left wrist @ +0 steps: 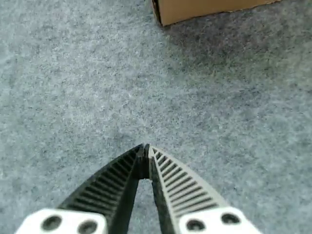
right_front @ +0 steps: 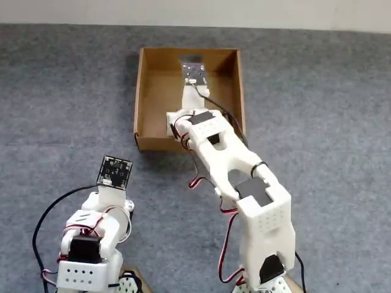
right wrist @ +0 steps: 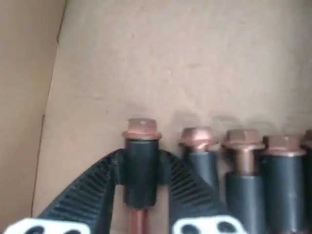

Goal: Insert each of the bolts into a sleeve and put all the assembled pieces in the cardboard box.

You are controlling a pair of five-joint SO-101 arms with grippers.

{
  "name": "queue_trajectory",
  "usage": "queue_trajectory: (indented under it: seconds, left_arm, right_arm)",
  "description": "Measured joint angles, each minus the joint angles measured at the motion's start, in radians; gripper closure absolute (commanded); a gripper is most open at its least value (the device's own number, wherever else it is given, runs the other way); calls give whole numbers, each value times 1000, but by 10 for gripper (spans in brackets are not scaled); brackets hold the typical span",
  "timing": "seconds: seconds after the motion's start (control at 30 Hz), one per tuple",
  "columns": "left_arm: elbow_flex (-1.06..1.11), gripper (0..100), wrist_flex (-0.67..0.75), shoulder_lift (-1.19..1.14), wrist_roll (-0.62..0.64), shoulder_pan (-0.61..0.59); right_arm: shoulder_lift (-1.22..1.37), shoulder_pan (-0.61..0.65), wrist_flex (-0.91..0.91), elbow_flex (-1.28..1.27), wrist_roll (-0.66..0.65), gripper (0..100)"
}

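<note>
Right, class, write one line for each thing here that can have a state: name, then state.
Left black ribbed end effector: shut, empty.
Right black ribbed end effector: slightly open around one copper hex bolt in a black sleeve.
Brown cardboard box: open-topped.
Other copper bolts in black sleeves: assembled, side by side on the box floor.

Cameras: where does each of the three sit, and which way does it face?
High view: fixed above the grey mat, looking down on the cardboard box; the left arm and the right arm, stretched into the box, show.
Left wrist view: on the left wrist, facing the mat; its shut left fingers show.
Right wrist view: on the right wrist, facing the box floor; right fingers straddle a sleeved bolt.
Shared: all see the box.
</note>
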State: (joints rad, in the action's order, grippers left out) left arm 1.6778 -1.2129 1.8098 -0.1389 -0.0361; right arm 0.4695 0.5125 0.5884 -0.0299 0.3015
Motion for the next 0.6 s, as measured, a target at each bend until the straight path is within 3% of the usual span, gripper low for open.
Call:
queue_trajectory:
  seconds: [0.3, 0.37, 0.47, 0.6]
  left_arm:
    - [0, 970, 0, 0, 0, 0]
    - [0, 970, 0, 0, 0, 0]
    - [0, 970, 0, 0, 0, 0]
    - [0, 970, 0, 0, 0, 0]
  right_arm:
    - [-71, -32, 34, 48, 3, 772]
    - [-149, -64, 86, 48, 3, 827]
    - [-304, -84, 232, 48, 3, 988]
    - [-519, -87, 425, 48, 3, 974]
